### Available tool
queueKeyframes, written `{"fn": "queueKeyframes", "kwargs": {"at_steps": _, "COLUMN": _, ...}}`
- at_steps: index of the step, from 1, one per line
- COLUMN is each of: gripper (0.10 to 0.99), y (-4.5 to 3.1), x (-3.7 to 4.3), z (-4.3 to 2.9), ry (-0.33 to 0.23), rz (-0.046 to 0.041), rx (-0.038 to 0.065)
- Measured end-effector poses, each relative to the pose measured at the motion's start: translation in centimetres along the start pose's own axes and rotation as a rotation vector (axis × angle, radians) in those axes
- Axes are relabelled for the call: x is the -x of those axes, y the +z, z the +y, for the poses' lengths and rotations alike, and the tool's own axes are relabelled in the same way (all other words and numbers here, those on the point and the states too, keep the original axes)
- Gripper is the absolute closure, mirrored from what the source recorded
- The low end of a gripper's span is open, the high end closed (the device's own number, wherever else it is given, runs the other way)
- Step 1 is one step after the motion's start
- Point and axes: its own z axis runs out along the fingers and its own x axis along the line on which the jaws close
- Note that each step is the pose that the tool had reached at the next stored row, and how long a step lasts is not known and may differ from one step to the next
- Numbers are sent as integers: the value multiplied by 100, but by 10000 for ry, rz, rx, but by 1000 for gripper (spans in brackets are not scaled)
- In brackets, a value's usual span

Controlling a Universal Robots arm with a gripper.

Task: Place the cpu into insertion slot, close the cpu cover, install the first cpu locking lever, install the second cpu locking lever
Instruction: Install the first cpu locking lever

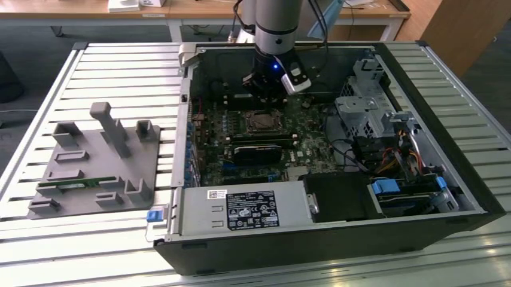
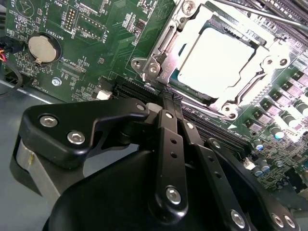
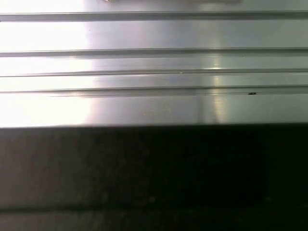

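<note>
In the second wrist view the gripper is hovering with its jaws pressed together, holding nothing, just short of the insertion slot. Beyond the jaws the cpu is sitting in that slot, with the cpu cover apparently lying closed over its edges.

A pale slatted metal counter fills the exterior view. Wooden desks on white legs cross the top edge, a wooden cabinet stands upper right, over grey floor.
</note>
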Motion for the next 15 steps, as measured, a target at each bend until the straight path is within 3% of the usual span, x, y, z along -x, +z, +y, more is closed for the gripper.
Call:
{"fn": "queueKeyframes", "kwargs": {"at_steps": 10, "gripper": 980, "y": -20, "x": 1, "z": 4, "ry": 0, "rz": -4, "rx": -16}}
{"fn": "queueKeyframes", "kwargs": {"at_steps": 15, "gripper": 980, "y": -12, "x": 1, "z": 8, "ry": -4, "rz": -9, "rx": -206}}
